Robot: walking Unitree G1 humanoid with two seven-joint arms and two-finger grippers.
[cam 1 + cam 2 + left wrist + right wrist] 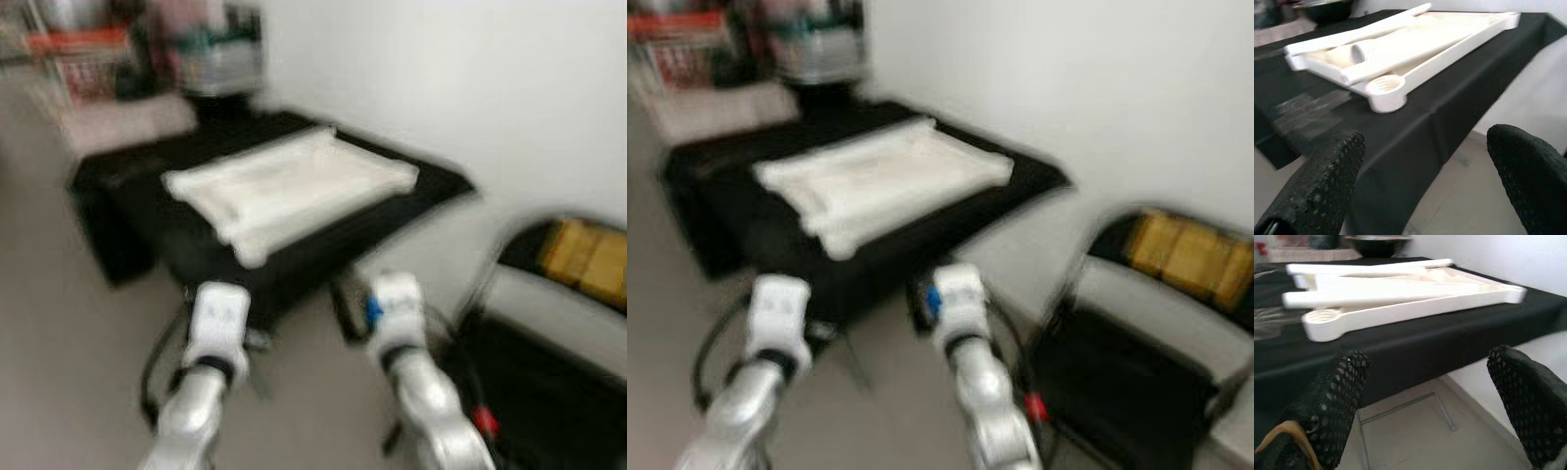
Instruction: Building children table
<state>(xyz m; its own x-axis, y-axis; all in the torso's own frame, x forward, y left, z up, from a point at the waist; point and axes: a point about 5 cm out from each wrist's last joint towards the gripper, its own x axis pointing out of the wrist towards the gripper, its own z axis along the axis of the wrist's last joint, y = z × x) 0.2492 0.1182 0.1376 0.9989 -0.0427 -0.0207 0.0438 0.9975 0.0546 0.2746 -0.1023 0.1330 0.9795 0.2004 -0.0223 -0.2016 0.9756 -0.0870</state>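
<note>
A white children's table top point(290, 186) lies upside down on a table draped in black cloth point(127, 211), with white legs point(1400, 46) lying loose across it. A round threaded socket point(1385, 89) sits at its near corner. Both silver arms are held out low in front of the black table's near edge. My left gripper point(1422, 181) is open, its fingers apart with nothing between them. My right gripper point(1430, 406) is open too, aimed at the cloth edge below the table top point(1400, 298).
A black folding chair point(549, 362) stands to the right against the white wall, with a yellow object point(586, 257) on its backrest. Shelves with cluttered items point(118, 49) and a dark bowl point(1376, 244) lie beyond the table. Grey floor point(69, 352) spreads left.
</note>
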